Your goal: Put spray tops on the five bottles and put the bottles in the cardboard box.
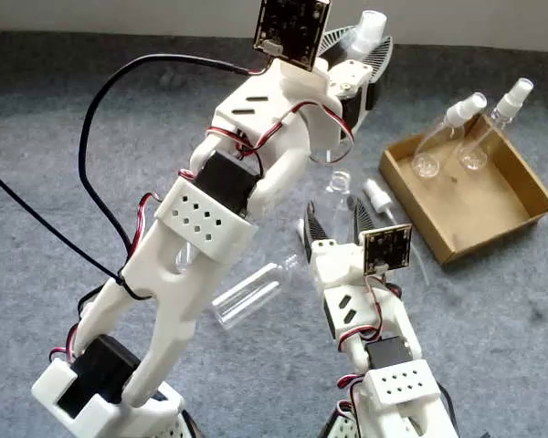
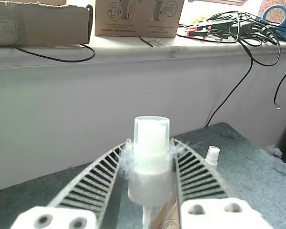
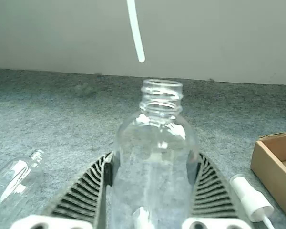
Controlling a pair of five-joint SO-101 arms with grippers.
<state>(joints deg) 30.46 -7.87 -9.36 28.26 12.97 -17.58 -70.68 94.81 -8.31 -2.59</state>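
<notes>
Soft, even light covers the grey felt-covered table [image 1: 55, 119]; faint, diffuse shadows lie beneath the white plastic arms [image 1: 201, 219]; small white glints mark the neck and shoulder of the clear plastic bottle [image 3: 155, 152]; the white plastic spray top [image 2: 151, 152] glows pale against a bright white wall [image 2: 62, 105]; the brown cardboard box [image 1: 493, 205] is evenly lit.

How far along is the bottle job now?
Two capped bottles lie in the cardboard box. In hand: the left gripper holds a spray top over the open bottle gripped by the right gripper. Left: two uncapped bottles and two loose tops on the table.
</notes>
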